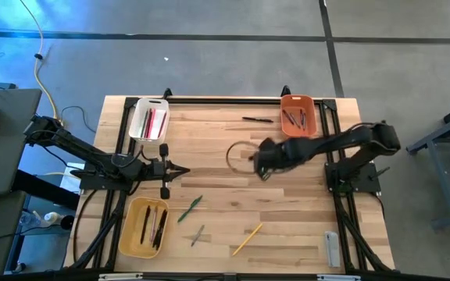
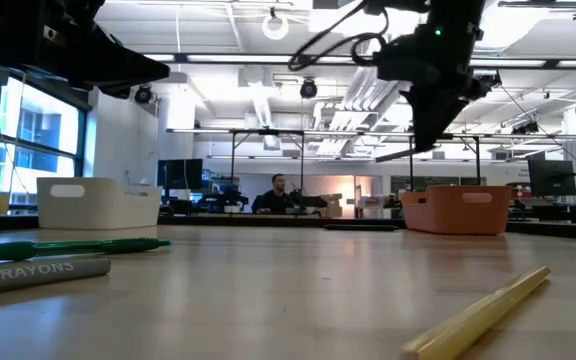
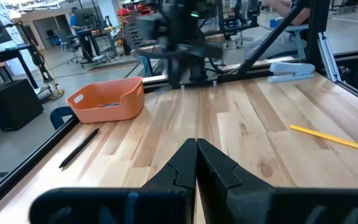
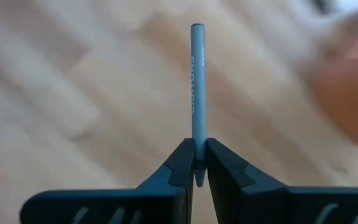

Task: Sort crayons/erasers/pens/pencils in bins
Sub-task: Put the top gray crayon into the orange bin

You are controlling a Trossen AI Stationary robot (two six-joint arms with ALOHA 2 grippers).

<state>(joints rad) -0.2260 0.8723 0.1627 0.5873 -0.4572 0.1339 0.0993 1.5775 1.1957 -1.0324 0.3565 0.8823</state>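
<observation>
Starting on the left side: the left gripper [image 1: 184, 170] is parked high over the wooden table [image 1: 233, 226], fingers pressed fully together with nothing between them. Just behind it sits the white rectangular plastic bin [image 1: 148, 119] with red and pink sticks inside, and on its near side the yellow plastic bin [image 1: 143, 227] holding a few dark ones. Off to the side of its tip lie a thin green pen [image 1: 190, 208], a short grey crayon [image 1: 198, 235] and a long yellow pencil [image 1: 247, 239].

Over to the right gripper [image 1: 262, 161]: it's up off the table near the middle, fingers nearly closed and pinching the end of a slim grey-blue crayon [image 4: 197, 93], which sticks straight out past the fingertips. The orange plastic bin [image 1: 298, 115] is close by, just beyond it toward the table's far edge, with a black pen [image 1: 258, 119] lying on the wood beside that bin.
</observation>
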